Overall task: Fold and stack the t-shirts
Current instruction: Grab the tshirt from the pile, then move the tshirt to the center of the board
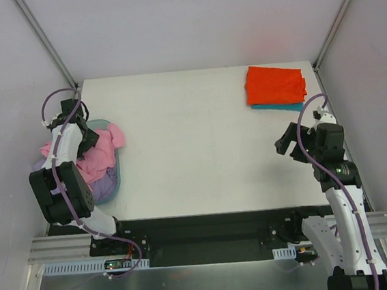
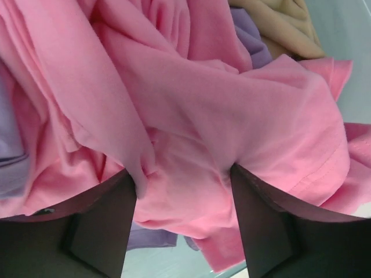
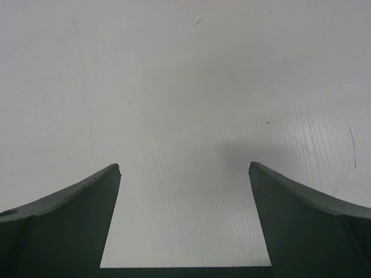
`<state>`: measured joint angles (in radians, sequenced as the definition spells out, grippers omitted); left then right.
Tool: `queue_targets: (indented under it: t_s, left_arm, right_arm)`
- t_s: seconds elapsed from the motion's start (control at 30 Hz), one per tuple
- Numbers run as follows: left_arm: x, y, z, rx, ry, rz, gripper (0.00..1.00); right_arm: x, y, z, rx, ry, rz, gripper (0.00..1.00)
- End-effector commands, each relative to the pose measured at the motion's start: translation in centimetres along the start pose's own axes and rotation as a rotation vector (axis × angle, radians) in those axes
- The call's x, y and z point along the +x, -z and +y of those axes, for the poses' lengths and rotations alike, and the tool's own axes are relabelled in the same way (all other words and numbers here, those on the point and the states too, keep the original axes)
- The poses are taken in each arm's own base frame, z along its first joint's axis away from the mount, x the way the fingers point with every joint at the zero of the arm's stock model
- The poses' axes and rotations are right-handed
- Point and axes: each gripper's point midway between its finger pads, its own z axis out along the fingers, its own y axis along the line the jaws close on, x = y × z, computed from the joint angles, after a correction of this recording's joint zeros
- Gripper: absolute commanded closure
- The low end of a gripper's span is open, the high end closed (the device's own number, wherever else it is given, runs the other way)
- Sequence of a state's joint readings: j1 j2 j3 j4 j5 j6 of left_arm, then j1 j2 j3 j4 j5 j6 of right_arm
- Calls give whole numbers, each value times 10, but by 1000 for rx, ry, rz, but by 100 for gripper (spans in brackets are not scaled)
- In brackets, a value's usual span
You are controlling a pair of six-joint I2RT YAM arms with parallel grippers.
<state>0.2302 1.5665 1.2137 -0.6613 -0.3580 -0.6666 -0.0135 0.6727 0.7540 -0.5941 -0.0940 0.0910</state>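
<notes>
A crumpled bright pink t-shirt [image 1: 104, 152] lies on top of a pale lavender t-shirt [image 1: 105, 185] in the round light-blue basket [image 1: 103, 121] at the table's left edge. My left gripper [image 1: 90, 136] is down in the basket. In the left wrist view the gripper [image 2: 184, 174] is open, its fingers [image 2: 110, 220] wide apart, with a fold of the pink shirt [image 2: 243, 116] between them and lavender cloth [image 2: 8, 147] beside it. An orange-red t-shirt [image 1: 275, 84] lies folded on a folded teal one [image 1: 276, 107] at the far right. My right gripper [image 1: 286, 143] is open and empty over bare table [image 3: 184, 168].
A tan cloth [image 2: 290, 23] shows in the basket behind the pink shirt, with the basket's pale blue wall [image 2: 351, 40] to its right. The white table [image 1: 193, 145] lies between the basket and the folded stack. Enclosure walls stand on both sides.
</notes>
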Motion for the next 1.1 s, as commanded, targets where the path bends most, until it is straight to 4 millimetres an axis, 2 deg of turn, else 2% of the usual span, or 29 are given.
queue_targets:
  t_s: [0.0,0.03,0.1,0.13,0.23,0.27,0.33,0.43,0.53,0.57,0.63,0.67,0.73,0.77,0.93,0.97,1.03,1.07]
  left_arm:
    - [-2,8,-8,46,14,26,45]
    - [2,10,-12,69,15,42,59]
    - [9,16,-16,110,20,69,73]
    - [9,19,-16,121,25,69,85]
    - [9,31,-15,158,32,55,94]
    - [5,41,-15,183,34,33,100]
    - [0,52,-15,212,20,2,100]
    - [-11,79,-13,275,46,-64,100]
    - [-21,118,-19,399,69,-135,100]
    - [-28,139,-22,463,71,-175,100]
    - [-35,165,-30,566,50,-219,100]
    - [-35,190,-40,674,29,-225,100]
    - [-39,219,-51,792,-1,-260,100]
    - [-40,244,-57,883,-27,-278,100]
    - [-48,323,-77,1116,-149,-369,100]
    - [-56,347,-79,1166,-163,-410,100]
    - [-51,377,-88,1256,-229,-430,100]
    - [-55,394,-92,1295,-244,-454,100]
  right_arm:
    - [-9,4,5,-27,20,-41,3]
    - [-8,3,5,-28,19,-44,3]
    - [-8,3,5,-34,21,-47,3]
    - [-8,3,5,-30,21,-45,3]
    - [-9,4,4,-27,19,-46,3]
    - [-9,4,4,-27,19,-46,3]
    - [-9,3,4,-22,19,-45,3]
    - [-9,2,4,-23,16,-44,3]
    - [-10,3,4,-20,16,-47,3]
    - [-11,3,4,-18,16,-48,3]
    - [-11,3,2,-10,8,-56,3]
    - [-12,3,1,-3,5,-62,3]
    - [-14,4,-3,21,-1,-78,3]
    - [-15,5,-3,23,-6,-84,3]
    - [-19,11,-2,14,-1,-111,3]
    - [-19,11,-2,18,-4,-115,3]
    - [-22,14,-3,25,-8,-134,3]
    - [-23,14,-3,24,-14,-135,3]
